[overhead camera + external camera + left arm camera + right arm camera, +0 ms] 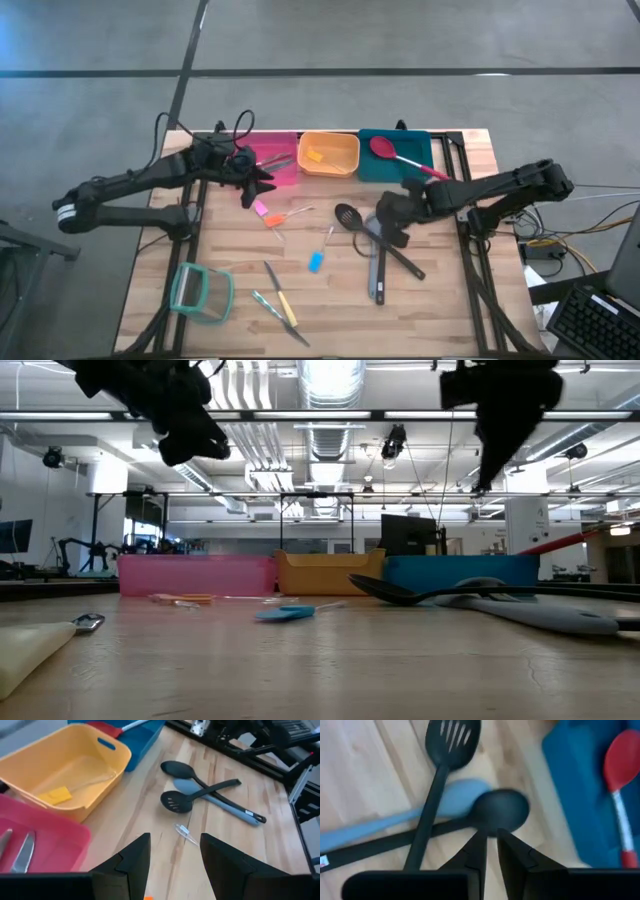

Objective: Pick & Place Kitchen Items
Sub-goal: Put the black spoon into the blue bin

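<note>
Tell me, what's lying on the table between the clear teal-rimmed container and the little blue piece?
In the high view, a slim yellow-handled knife lies between the container and the blue piece, slanting across the wood.

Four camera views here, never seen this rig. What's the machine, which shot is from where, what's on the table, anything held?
It is a robot with two dark arms at a wooden table. One camera looks straight down, one sits at table-top height, and one rides on each wrist. The left gripper is open above the pink bin; the right gripper hangs nearly closed over crossed black and grey spoons. Neither holds anything. An orange bin and a teal bin with a red spoon sit at the back; knives and a clear container lie in front.
</note>
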Robot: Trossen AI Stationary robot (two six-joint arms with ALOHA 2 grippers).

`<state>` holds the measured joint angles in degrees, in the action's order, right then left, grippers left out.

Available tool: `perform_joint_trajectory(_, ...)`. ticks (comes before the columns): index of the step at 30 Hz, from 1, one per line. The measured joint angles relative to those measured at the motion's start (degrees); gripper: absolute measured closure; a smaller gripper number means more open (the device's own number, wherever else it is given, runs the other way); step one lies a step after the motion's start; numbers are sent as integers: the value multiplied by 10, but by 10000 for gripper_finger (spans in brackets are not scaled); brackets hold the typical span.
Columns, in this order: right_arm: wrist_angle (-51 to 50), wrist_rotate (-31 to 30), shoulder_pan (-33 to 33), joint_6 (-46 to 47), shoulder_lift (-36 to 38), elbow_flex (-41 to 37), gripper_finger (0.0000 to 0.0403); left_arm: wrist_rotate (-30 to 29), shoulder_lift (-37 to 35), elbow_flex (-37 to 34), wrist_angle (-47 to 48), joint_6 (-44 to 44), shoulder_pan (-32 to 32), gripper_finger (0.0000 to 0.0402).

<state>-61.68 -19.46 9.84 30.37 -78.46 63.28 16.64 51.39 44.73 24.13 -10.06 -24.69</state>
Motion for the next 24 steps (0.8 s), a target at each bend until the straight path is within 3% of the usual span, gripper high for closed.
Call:
perform_joint_trajectory(5,5,-1,45,86,4,-53,381,0,25,0,-11,-25,0,225)
perform_joint_trajectory(10,10,11,49,156,4,-99,377,-1,22,-1,-54,24,11,225)
perform_joint_trajectory(17,49,98,48,163,4,-129,310,-21,-15,-44,-176,45,43,225)
perform_joint_trajectory(24,119,138,49,184,4,-142,244,-42,-70,-118,-252,43,75,225)
